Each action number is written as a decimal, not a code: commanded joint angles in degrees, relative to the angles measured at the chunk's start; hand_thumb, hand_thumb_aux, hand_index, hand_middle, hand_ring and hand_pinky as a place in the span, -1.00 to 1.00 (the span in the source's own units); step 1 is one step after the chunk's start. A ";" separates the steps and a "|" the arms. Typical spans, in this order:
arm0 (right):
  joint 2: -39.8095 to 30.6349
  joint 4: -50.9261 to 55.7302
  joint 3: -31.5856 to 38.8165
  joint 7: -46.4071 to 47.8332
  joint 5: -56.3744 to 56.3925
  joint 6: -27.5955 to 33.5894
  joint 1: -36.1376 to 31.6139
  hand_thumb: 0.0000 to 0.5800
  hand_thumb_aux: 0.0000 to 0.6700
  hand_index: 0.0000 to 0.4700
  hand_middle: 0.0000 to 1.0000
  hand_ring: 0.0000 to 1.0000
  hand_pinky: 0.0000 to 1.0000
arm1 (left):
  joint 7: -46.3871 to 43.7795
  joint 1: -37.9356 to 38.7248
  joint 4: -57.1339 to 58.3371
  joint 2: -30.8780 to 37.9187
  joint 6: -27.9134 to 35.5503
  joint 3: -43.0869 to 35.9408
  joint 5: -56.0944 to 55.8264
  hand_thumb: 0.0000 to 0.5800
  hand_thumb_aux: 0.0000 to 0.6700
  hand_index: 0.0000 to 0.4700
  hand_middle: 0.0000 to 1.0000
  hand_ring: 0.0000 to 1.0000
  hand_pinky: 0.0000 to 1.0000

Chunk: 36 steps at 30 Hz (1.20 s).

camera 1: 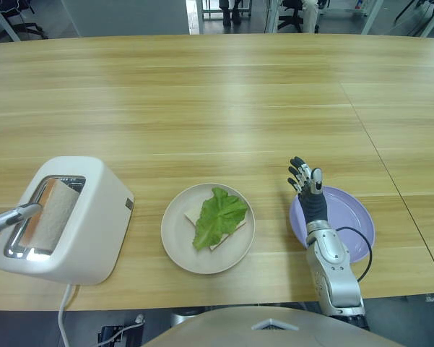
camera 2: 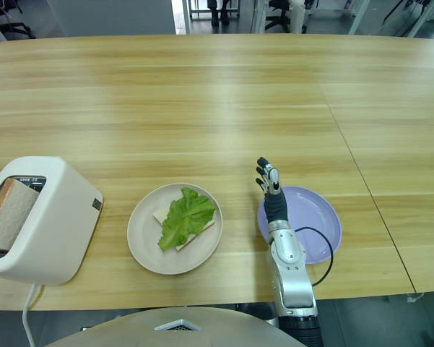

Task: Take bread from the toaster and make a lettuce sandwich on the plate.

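Observation:
A white toaster [camera 1: 94, 224] stands at the near left with one bread slice [camera 1: 54, 213] upright in its slot. The tip of my left hand [camera 1: 14, 215] comes in from the left edge and hovers above the slot, clear of the slice. A beige plate [camera 1: 175, 249] in the near middle carries a bread slice [camera 1: 193, 215] with a green lettuce leaf [camera 1: 218, 215] on top. My right hand [camera 1: 307, 181] is open, held upright over the left rim of a purple plate [camera 1: 346, 220], with nothing in it.
The toaster's white cord [camera 1: 63, 311] hangs off the table's front edge. A black cable [camera 1: 361, 249] loops from my right forearm across the purple plate. Bare wooden table [camera 1: 217, 108] stretches behind the plates; chairs stand beyond its far edge.

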 commanded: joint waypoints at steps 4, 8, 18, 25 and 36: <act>0.10 1.02 0.06 -0.28 -0.35 -0.11 -0.29 -1.00 -1.00 -1.00 -1.00 -1.00 -1.00 | -2.15 -0.51 0.10 -2.29 -0.66 -2.84 -2.05 -0.23 -0.57 -0.58 -1.00 -1.00 -1.00; 0.07 1.05 -0.04 -0.43 -0.39 -0.21 -0.25 -1.00 -1.00 -1.00 -1.00 -1.00 -1.00 | -2.57 -0.17 0.42 -2.97 -1.40 -3.46 -2.18 -0.08 -0.47 -0.48 -1.00 -1.00 -1.00; 0.00 1.41 -0.05 -0.52 -0.46 -0.25 -0.39 -1.00 -1.00 -1.00 -1.00 -1.00 -1.00 | -2.80 1.04 1.47 -4.35 -3.28 -4.63 -2.96 0.14 -0.31 -0.32 -1.00 -1.00 -1.00; -0.08 1.50 -0.09 -0.52 -0.52 -0.21 -0.47 -1.00 -1.00 -1.00 -1.00 -1.00 -1.00 | -2.96 1.66 1.76 -5.61 -3.69 -5.20 -4.82 0.69 0.21 0.18 -1.00 -1.00 -1.00; -0.08 2.35 -0.13 -0.55 -0.58 -0.40 -0.83 -1.00 -1.00 -1.00 -1.00 -1.00 -1.00 | -1.52 0.51 3.17 -5.80 -4.10 -5.15 -6.52 1.00 1.00 0.96 -1.00 -1.00 -1.00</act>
